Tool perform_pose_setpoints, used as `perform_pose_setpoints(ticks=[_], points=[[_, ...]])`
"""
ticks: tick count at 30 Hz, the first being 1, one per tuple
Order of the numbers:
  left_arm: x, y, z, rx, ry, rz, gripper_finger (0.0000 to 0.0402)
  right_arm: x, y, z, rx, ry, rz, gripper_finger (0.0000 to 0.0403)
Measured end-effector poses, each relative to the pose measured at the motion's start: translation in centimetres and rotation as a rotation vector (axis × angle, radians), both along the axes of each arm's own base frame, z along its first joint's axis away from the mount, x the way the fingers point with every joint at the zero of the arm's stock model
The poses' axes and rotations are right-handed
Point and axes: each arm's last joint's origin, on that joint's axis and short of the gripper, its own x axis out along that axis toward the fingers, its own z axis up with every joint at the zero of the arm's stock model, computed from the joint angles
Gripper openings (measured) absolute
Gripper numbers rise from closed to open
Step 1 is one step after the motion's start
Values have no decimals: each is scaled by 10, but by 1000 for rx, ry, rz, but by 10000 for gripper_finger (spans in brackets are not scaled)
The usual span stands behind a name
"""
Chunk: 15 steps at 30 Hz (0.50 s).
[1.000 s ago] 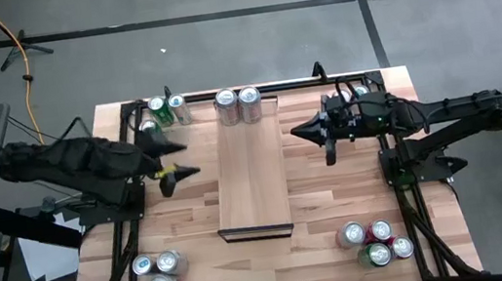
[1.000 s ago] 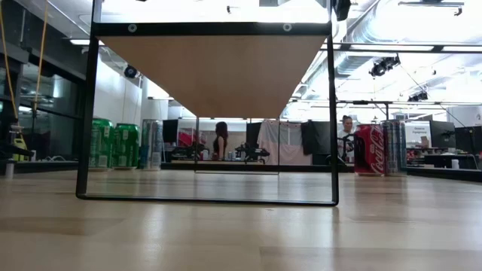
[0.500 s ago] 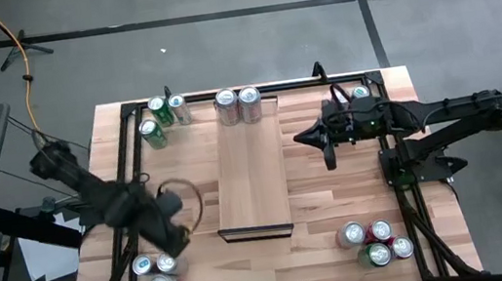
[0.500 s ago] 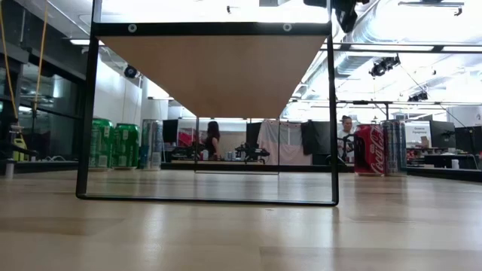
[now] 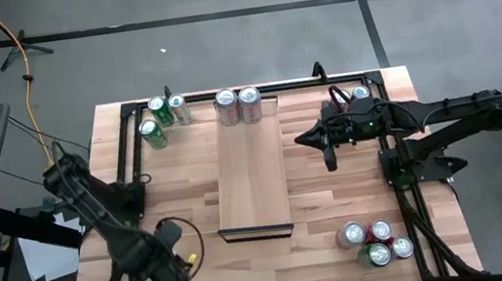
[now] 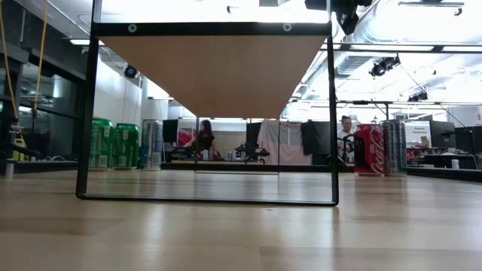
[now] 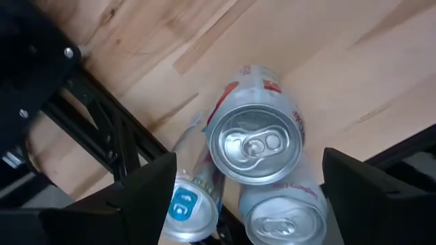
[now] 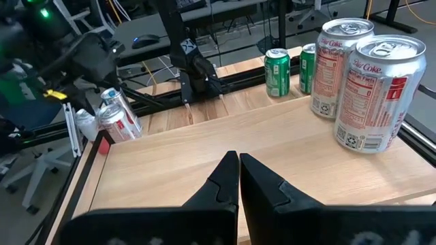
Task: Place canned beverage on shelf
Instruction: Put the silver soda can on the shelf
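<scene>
Tabletop (image 5: pixel 193 218) at seven o'clock: the left gripper (image 5: pixel 173 270), jaws wide and empty, hid most of three cans (image 7: pixel 254 144); the right gripper (image 5: pixel 304 139) hung closed.

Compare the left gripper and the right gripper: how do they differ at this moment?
The left gripper hangs over three cans at the table's near left corner, fingers open; the right gripper waits beside the shelf, fingers shut. The left points down at the cans; the right points sideways towards the shelf. Neither holds anything.
</scene>
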Motion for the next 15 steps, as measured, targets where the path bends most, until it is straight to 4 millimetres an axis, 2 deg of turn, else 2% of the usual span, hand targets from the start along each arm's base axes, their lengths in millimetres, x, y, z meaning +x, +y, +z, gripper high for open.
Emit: perform_pose_setpoints(ticks=[7,10,15], points=[[9,-4,-10,-1,8,-73,297,0,0,0,1,0,3,0],[9,-5,-12,-13,20,-80,297,0,0,0,1,0,3,0],[4,-4,-28,-27,56,-82,297,0,0,0,10,-1,0,0]])
